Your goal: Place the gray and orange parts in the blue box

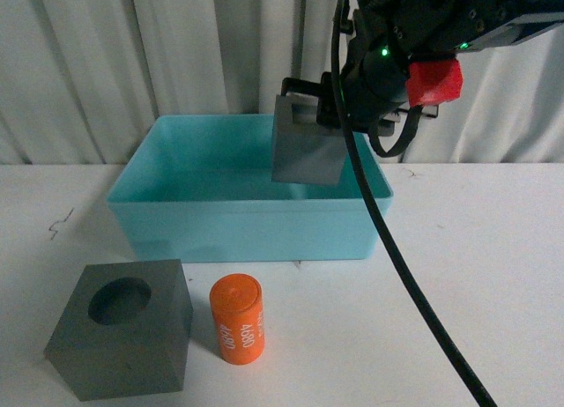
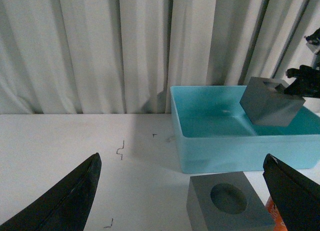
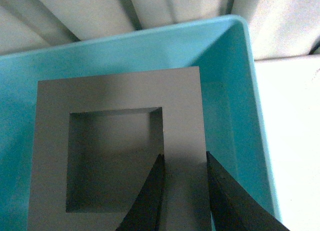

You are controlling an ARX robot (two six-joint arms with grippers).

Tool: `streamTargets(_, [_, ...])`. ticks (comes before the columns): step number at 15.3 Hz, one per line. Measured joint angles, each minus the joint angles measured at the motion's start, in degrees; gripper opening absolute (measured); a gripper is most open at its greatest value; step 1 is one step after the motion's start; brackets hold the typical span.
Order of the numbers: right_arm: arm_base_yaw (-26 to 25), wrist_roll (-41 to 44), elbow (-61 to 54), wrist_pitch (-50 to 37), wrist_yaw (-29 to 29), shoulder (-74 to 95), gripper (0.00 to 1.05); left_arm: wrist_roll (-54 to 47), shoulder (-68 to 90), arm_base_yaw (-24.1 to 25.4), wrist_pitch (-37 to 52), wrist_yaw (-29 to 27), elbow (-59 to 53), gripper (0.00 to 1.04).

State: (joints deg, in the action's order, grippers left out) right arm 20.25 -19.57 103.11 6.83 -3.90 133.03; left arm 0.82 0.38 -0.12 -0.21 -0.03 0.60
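A: Starting at the left, what worried us?

B: Not the left end effector (image 2: 181,157). It hung spread wide and empty above the desk (image 1: 493,275). The gray block with the round hollow (image 1: 119,336) sat on the desk in front of the blue box (image 1: 247,231), and the orange cylinder (image 1: 237,319) stood on end just beside it. We judged that narrow gap a hazard. A finger coming down for the block could tip the cylinder, and on its side it would roll.

A: And over the box?

B: The block with the square hole (image 1: 308,151) hung tilted over the box's right-hand part. Our right end effector (image 3: 184,158) pinched it narrowly, one finger inside the hole and one outside, so it gripped only one wall of the block.

A: So the grip was the weak point?

B: We thought so. With so little held, and off-centre, the block could swing or slip. We couldn't tell how far its low corner was from the box floor. If we let it go from a height, it would land on a corner and might bounce or tumble. It also hung close to the right wall, so a drift that way could catch it on the rim.

A: Anything further right?

B: The black cable (image 1: 388,240) drooped across the box front. We reckoned it might drag on the rim when the arm moved.
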Motion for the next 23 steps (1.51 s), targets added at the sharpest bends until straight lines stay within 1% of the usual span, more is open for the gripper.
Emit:
streamTargets(3, [0.0, -0.3, 4.3, 1.8, -1.8, 1.6, 0.18, 0.0, 0.0, 0.0, 0.0, 0.0, 0.0, 0.98])
streamTargets(5, [0.0, -0.3, 6.5, 3.5, -4.1, 2.4, 0.18, 0.0, 0.0, 0.0, 0.0, 0.0, 0.0, 0.98])
streamTargets(12, [-0.4, -1.6, 7.3, 5.3, -9.0, 4.9, 0.18, 0.0, 0.0, 0.0, 0.0, 0.0, 0.0, 0.98])
streamTargets(14, [-0.4, -1.7, 7.3, 4.9, -9.6, 4.9, 0.18, 0.0, 0.0, 0.0, 0.0, 0.0, 0.0, 0.98])
streamTargets(17, [-0.5, -1.9, 7.3, 2.6, -11.3, 4.7, 0.5, 0.0, 0.0, 0.0, 0.0, 0.0, 0.0, 0.98])
streamTargets(18, [-0.5, -3.2, 7.0, 1.3, -11.5, 4.1, 0.66, 0.0, 0.0, 0.0, 0.0, 0.0, 0.0, 0.98])
streamTargets(20, [-0.8, -4.5, 3.8, -4.2, -11.0, -1.2, 0.92, 0.0, 0.0, 0.0, 0.0, 0.0, 0.0, 0.98])
streamTargets(21, [-1.0, -4.7, -0.8, -9.3, -10.6, -8.1, 1.0, 0.0, 0.0, 0.0, 0.0, 0.0, 0.0, 0.98])
streamTargets(22, [-1.5, -4.0, -6.8, -14.4, -10.6, -16.1, 0.97, 0.0, 0.0, 0.0, 0.0, 0.0, 0.0, 0.98])
streamTargets(23, [-2.4, -2.8, -16.5, -20.0, -10.9, -27.0, 0.98, 0.0, 0.0, 0.0, 0.0, 0.0, 0.0, 0.98])
